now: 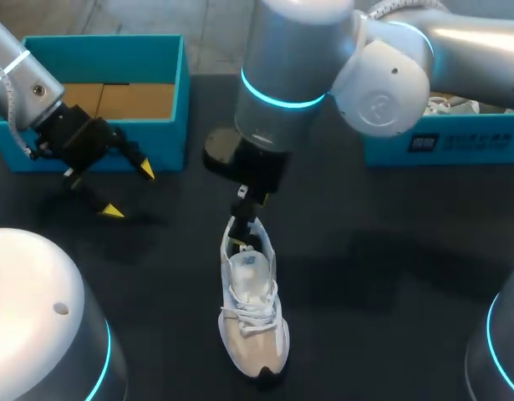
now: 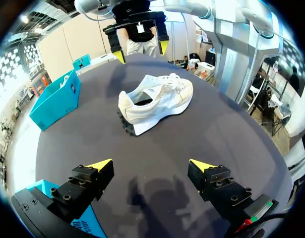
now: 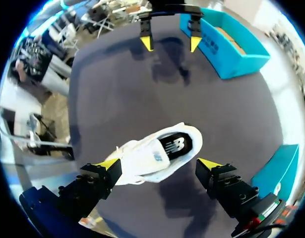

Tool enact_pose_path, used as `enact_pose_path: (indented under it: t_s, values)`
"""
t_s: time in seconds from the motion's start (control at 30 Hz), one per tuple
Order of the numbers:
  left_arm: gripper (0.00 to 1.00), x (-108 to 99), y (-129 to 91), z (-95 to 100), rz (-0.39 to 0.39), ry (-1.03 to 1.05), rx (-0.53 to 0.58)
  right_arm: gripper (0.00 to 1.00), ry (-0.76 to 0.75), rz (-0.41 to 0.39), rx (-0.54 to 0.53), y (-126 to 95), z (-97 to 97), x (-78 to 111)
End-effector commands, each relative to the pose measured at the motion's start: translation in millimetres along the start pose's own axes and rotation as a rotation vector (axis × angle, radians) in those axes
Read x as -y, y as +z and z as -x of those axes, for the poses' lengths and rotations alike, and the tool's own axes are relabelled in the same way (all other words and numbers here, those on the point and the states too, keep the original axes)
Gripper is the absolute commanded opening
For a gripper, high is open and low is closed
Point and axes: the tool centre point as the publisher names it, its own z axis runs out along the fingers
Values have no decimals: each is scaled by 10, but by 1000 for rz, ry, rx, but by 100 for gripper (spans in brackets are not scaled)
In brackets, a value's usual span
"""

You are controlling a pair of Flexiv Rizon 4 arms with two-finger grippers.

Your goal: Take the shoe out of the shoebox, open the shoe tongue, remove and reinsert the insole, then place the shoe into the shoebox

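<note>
Your left gripper [image 1: 129, 191] hangs over the dark table [image 1: 382, 276] well to the left of the shoe [image 1: 255, 313]. Its two yellow-tipped fingers are spread wide, with nothing between them. Count what you have: two grippers, two teal boxes, one shoe on the table. The first teal box [image 1: 106, 48] stands left of the shoe and farther back, behind that gripper. It is open at the top and shows a brown cardboard floor. The white shoe stands on its sole on the table, outside both boxes, with its toe toward you and its heel away. The dark insole [image 3: 174, 145] shows in its opening. Your right gripper [image 3: 158, 163] is above the shoe's heel end, fingers also set wide apart. In the left wrist view its tips sit higher than the shoe and clear of it. The second teal box [image 1: 457, 146] stands right of the shoe and farther back. It holds something white [image 1: 453, 106] that you cannot make out.
</note>
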Motion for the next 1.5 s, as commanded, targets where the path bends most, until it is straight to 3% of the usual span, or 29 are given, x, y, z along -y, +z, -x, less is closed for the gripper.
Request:
enact_pose_path:
  t_s: [0.03, 0.3, 0.4, 0.87, 1.07, 1.5]
  values:
    - [100, 1, -5, -2, 3, 0, -2, 100, -167, -11, 59, 69, 33, -46]
    - [100, 1, -5, -2, 3, 0, -2, 100, -304, -101, 102, 111, 182, -145]
    - [100, 1, -5, -2, 3, 0, -2, 100, -431, -134, 135, 165, 264, -189]
    - [100, 1, -5, -2, 3, 0, -2, 100, -453, -134, 144, 182, 271, -214]
    - [100, 1, -5, -2, 3, 0, -2, 100, -531, -181, 173, 343, 355, -370]
    - [100, 1, -5, -2, 3, 0, -2, 100, -574, -166, 145, 637, 674, -371]
